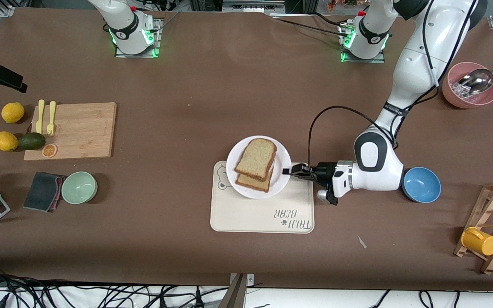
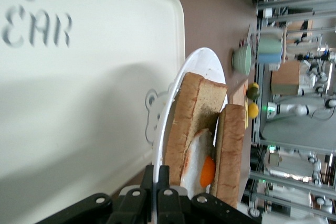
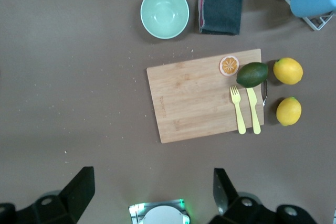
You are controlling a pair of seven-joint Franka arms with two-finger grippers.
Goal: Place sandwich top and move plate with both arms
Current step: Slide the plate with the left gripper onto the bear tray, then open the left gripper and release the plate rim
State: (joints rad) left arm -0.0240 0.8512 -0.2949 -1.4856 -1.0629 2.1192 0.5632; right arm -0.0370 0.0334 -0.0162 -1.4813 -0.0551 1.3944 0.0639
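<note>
The white plate (image 1: 283, 157) lies over the cream bear-print tray's (image 1: 263, 216) edge nearest the robots. On the plate sits a stacked sandwich, with the sandwich top (image 1: 256, 158) shifted a little off the lower slice (image 1: 253, 182). My left gripper (image 1: 288, 171) is shut on the plate's rim at the side toward the left arm's end. In the left wrist view its fingers (image 2: 151, 174) pinch the plate (image 2: 209, 60). A fried egg (image 2: 207, 170) shows between the lower slice and the sandwich top (image 2: 231, 148). My right gripper (image 3: 152, 170) waits open, high over bare table near its base.
A blue bowl (image 1: 421, 185) sits close by the left arm's wrist. A pink bowl with a metal scoop (image 1: 470, 85) and a wooden rack with a yellow cup (image 1: 479, 241) stand at the left arm's end. A cutting board (image 1: 71, 130), green bowl (image 1: 79, 187), cloth and fruit lie at the right arm's end.
</note>
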